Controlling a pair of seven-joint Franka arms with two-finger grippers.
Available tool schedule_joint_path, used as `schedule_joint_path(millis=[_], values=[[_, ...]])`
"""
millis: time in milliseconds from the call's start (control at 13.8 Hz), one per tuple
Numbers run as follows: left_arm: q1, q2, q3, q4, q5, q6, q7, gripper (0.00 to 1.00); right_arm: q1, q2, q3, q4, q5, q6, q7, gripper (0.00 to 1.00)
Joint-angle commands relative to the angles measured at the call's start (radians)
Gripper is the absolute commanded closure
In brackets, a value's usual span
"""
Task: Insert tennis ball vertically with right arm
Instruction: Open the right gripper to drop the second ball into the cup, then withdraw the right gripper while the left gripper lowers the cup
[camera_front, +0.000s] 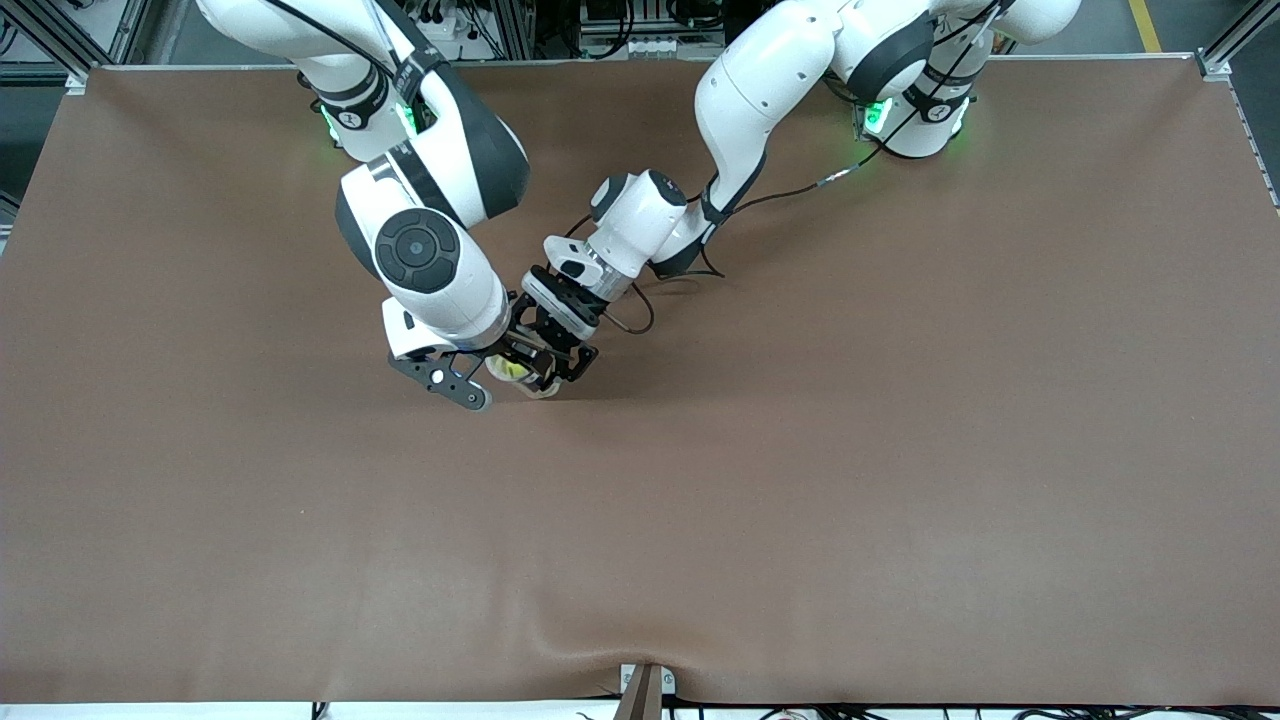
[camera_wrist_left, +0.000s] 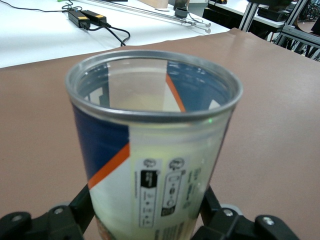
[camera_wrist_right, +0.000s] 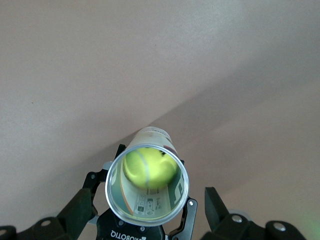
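Clamping the clear ball can (camera_wrist_left: 150, 165) upright above the brown table (camera_front: 900, 450), the left gripper (camera_wrist_left: 145, 220) held it steady while the right gripper (camera_wrist_right: 150, 222), fingers spread apart, hung over its mouth, the tennis ball (camera_wrist_right: 149, 167) lying inside.

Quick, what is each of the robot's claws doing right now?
Left gripper: closed on the upright can.
Right gripper: open over the can, tennis ball inside.

Table (camera_front: 900, 450): brown mat, wide, buckled at its near edge
Frame (camera_front: 60, 45): aluminium rails along the top
Floor (camera_wrist_left: 45, 35): dark grey
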Motion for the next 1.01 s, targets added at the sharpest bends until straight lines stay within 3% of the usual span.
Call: schedule_joint_path(millis=[0, 289, 651, 940], values=[[-0.005, -0.014, 0.006, -0.006, -0.009, -0.001, -0.008, 0.12, -0.041, -0.022, 0.006, 0.006, -0.009, -0.023, -0.019, 0.00], [-0.005, -0.012, 0.007, -0.009, -0.009, -0.002, -0.008, 0.11, -0.167, -0.114, 0.006, 0.052, 0.006, -0.211, -0.262, 0.00], [-0.007, -0.014, 0.007, -0.015, -0.009, -0.004, -0.010, 0.00, -0.299, -0.174, 0.003, 0.205, 0.005, -0.481, -0.517, 0.00], [-0.005, -0.018, 0.007, -0.028, -0.009, -0.004, -0.010, 0.00, -0.425, -0.202, 0.002, 0.250, 0.003, -0.558, -0.747, 0.00]])
